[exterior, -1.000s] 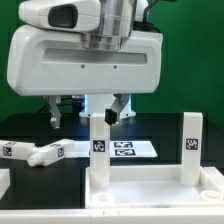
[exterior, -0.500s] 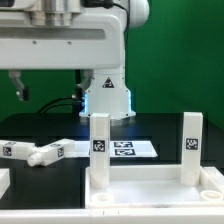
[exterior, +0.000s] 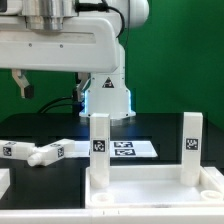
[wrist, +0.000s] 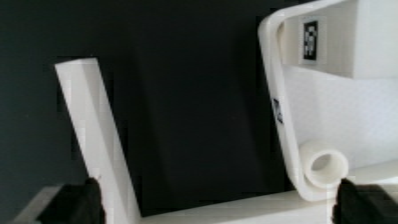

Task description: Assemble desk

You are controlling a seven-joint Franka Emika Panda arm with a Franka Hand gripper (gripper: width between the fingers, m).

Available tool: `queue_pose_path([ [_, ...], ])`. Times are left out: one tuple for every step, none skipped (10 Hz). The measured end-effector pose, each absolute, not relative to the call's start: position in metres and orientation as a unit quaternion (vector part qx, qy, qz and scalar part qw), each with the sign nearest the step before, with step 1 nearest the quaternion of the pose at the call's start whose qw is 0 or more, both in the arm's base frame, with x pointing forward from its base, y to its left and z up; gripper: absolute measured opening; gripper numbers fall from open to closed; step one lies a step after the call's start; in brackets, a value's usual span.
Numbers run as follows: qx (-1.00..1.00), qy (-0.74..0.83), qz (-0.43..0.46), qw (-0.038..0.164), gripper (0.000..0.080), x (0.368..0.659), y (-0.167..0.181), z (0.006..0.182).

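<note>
The desk's white tabletop [exterior: 150, 190] lies at the front of the exterior view with two tagged legs standing upright in it, one [exterior: 99, 146] near the middle and one [exterior: 191, 142] on the exterior view's right. Two loose legs [exterior: 33, 152] lie on the black table at the exterior view's left. My gripper hangs high above the left part of the scene, with both dark fingertips [exterior: 22, 88] showing. In the wrist view my gripper [wrist: 222, 206] is open and empty. Between and beyond its fingertips [wrist: 71, 204] are a white side rail and a tagged tabletop corner [wrist: 338, 100] with a round socket [wrist: 324, 166].
The marker board [exterior: 128, 149] lies flat behind the upright legs. The robot's base [exterior: 105, 97] stands at the back centre before a green wall. A white part's edge [exterior: 4, 181] shows at the exterior view's lower left.
My hand has risen and shifted toward the exterior view's left since a second ago, away from the middle upright leg. In the last half second it has barely moved. The parts have not moved.
</note>
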State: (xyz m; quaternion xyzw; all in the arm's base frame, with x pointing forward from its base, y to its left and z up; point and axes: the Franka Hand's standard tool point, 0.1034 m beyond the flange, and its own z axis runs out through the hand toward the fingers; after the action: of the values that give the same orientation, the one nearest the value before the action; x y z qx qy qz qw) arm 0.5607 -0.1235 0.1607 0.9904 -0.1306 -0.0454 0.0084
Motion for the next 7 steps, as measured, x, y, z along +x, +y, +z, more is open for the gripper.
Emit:
queue_pose_path([
  [0.987,-0.154,-0.052,-0.003,0.0649,0.5574,-0.1266,0.1610],
  [0.985,-0.162,-0.059,-0.014,0.0649,0.5570,-0.1242,0.1636],
  [0.984,-0.165,-0.058,-0.018,0.0649,0.5588,-0.1241,0.1649],
  [0.983,-0.175,-0.062,-0.017,0.0649,0.5579,-0.1236,0.1630],
  [0.983,-0.173,-0.062,-0.017,0.0649,0.5577,-0.1234,0.1623],
  [0.983,-0.173,-0.062,-0.017,0.0649,0.5576,-0.1232,0.1621],
  [0.983,-0.173,-0.062,-0.017,0.0649,0.5574,-0.1230,0.1620],
])
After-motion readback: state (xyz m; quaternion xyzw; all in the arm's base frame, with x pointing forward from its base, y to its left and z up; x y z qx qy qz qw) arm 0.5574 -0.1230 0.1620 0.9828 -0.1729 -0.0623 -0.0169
